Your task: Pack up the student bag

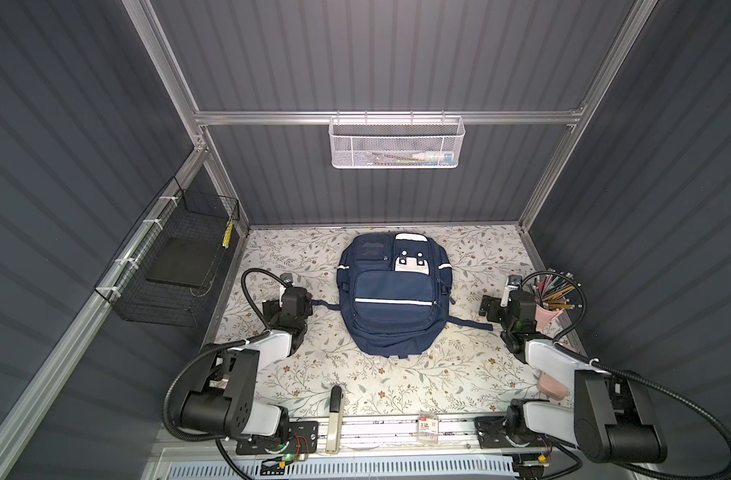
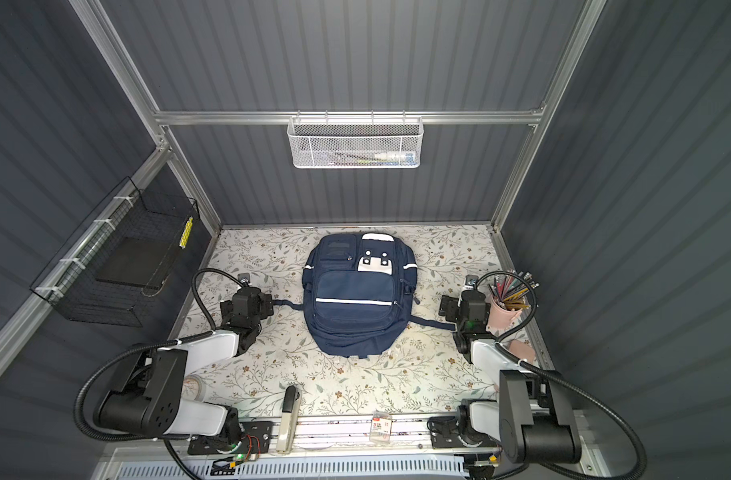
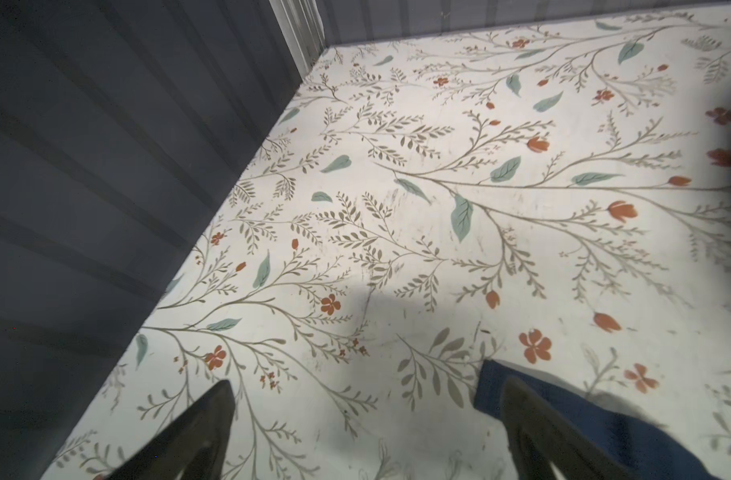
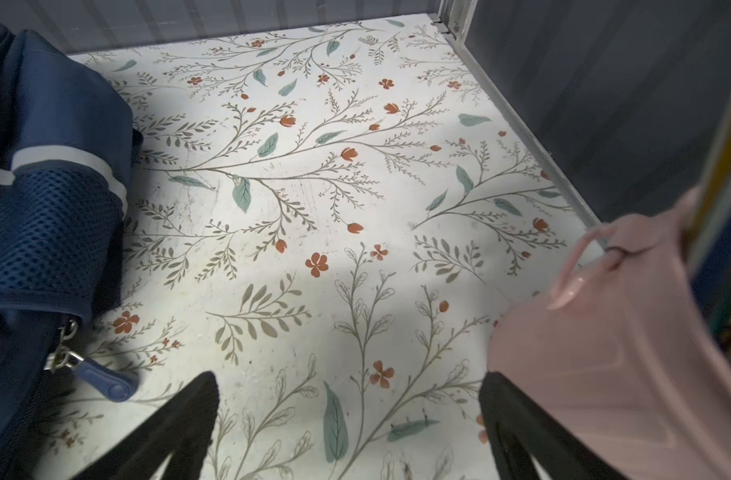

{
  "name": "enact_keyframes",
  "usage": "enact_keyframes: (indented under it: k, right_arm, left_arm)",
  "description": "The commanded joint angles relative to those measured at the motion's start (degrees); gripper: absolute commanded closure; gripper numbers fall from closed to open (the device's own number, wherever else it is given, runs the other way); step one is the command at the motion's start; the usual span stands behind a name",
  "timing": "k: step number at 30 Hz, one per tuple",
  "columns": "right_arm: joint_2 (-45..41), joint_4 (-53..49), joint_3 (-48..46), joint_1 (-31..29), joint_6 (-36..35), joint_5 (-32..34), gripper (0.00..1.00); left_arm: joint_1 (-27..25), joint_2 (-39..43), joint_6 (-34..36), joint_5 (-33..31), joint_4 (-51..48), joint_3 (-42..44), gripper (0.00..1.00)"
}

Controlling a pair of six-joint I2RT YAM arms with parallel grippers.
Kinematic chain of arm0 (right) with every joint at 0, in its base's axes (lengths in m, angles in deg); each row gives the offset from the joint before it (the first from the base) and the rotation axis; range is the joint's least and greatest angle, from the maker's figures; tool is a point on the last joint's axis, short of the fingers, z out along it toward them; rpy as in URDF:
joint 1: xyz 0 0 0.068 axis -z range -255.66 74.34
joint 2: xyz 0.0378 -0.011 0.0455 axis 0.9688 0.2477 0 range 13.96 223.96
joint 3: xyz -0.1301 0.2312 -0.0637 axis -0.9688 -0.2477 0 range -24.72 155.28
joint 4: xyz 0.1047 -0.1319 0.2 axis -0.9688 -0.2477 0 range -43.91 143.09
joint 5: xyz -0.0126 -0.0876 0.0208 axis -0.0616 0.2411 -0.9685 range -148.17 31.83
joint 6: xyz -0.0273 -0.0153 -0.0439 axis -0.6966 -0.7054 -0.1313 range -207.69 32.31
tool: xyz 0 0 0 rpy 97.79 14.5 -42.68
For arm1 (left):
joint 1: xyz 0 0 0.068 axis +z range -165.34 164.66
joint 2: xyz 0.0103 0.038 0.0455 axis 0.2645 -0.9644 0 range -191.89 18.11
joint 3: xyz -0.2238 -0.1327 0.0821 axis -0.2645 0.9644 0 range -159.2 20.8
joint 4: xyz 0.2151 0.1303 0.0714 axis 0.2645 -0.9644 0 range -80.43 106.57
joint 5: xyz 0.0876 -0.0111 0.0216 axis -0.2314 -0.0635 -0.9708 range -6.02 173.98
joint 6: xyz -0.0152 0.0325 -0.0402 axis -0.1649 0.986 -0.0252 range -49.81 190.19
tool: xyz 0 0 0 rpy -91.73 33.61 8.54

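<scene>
While the student bag (image 1: 393, 299) lies between them, left tool (image 3: 366, 386) and right tool (image 4: 347, 376) stand spread, empty.

I am holding my left gripper (image 1: 288, 280) just left of the student bag (image 1: 393, 307), which is lying flat, front up, in the middle of the floral table (image 1: 459, 374). My right gripper (image 1: 513, 283) is hanging on the bag's other side, just beside a pink cup (image 1: 546, 318) holding pencils.
</scene>
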Motion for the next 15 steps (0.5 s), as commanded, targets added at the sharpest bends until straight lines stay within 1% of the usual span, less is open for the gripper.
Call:
enact_keyframes:
  k: [1, 2, 3, 5, 6, 7, 9, 10, 11, 12, 13, 14, 15]
  right_arm:
    - [1.93, 17.72, -1.27, 0.18, -1.75, -2.42, 0.01]
    - [4.17, 19.93, -1.25, 0.25, -1.65, -1.52, 0.01]
    - [6.14, 21.96, -1.08, 0.40, -1.51, -1.32, 0.01]
    - [9.56, 25.37, -0.94, 0.73, -1.82, -2.83, 0.01]
    - [8.82, 24.42, -1.23, 1.17, -1.59, -3.64, 0.01]
    - [8.90, 24.42, -1.52, 1.31, -1.29, -3.73, 0.01]
    - [11.38, 31.49, -3.37, 1.15, -2.20, -4.60, 0.01]
    - [10.58, 28.69, -2.68, 1.18, -1.90, -4.39, 0.01]
    - [9.73, 24.87, -1.56, 1.43, -1.53, -4.89, 0.01]
    - [10.42, 26.90, -1.99, 1.65, -1.52, -5.16, 0.01]
    - [10.88, 28.66, -2.43, 1.66, -1.59, -5.14, 0.01]
    - [10.28, 27.27, -2.13, 1.66, -1.55, -5.17, 0.01]
    - [9.83, 25.68, -1.79, 1.66, -1.41, -5.25, 0.01]
  left_arm:
    - [2.50, -2.57, 2.94, 6.17, 14.26, 2.15, 0.00]
    - [3.37, -3.64, 3.12, 8.23, 21.47, 4.19, 0.00]
    - [4.16, -4.86, 3.02, 9.75, 24.93, 4.90, 0.00]
    - [6.31, -8.30, 2.29, 13.05, 27.83, 4.37, 0.00]
    - [6.82, -9.70, 2.28, 14.55, 28.87, 4.03, 0.00]
    - [6.94, -10.64, 2.48, 15.41, 28.24, 3.24, 0.00]
    - [6.94, -13.10, 3.01, 17.15, 27.47, 2.02, 0.00]
    - [6.94, -14.71, 3.56, 17.10, 29.62, 1.92, 0.00]
    - [6.94, -14.26, 3.47, 17.33, 28.80, 1.82, 0.00]
    - [6.93, -13.69, 3.17, 17.17, 25.90, 1.30, 0.00]
    - [6.94, -14.20, 3.22, 17.05, 27.27, 1.51, 0.00]
    - [6.92, -14.70, 3.78, 17.01, 29.18, 1.71, 0.00]
    - [6.94, -14.24, 3.28, 17.03, 27.17, 1.40, 0.00]
